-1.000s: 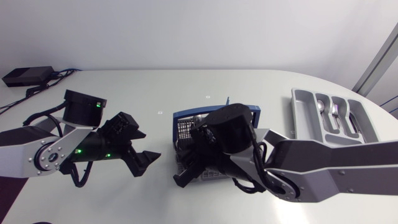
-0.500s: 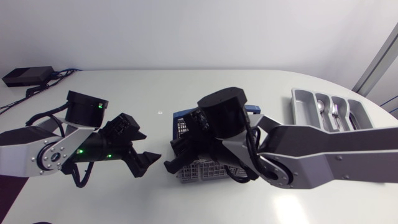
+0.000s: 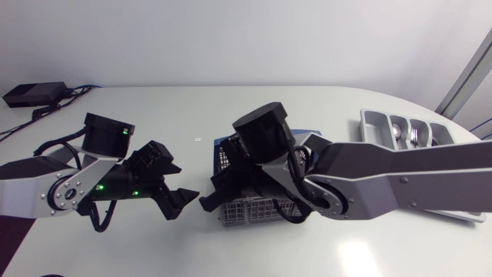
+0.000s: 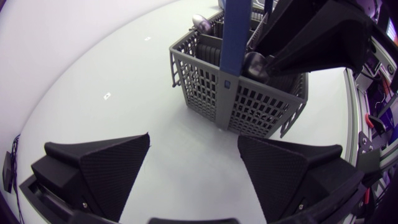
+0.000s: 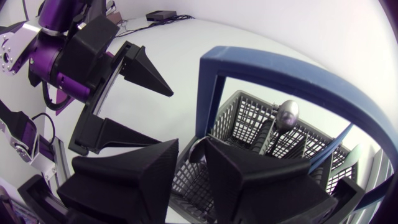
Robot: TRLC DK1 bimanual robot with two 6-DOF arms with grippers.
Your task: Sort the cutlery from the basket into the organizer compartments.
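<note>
Grey grid-walled basket point(image 4: 261, 109) — blue handle point(image 4: 235, 43), pale grey organizer point(image 3: 373, 127)

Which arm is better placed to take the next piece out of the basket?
Right. The right gripper is at the rim of the basket, with cutlery just ahead of it. The left gripper hangs open beside the basket, with bare table between them.

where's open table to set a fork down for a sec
Bare table lies beyond the basket toward the far edge, and on its near side. Crowded: the gap between the left gripper and the basket, where the right gripper sits; the organizer side is under the right arm.
</note>
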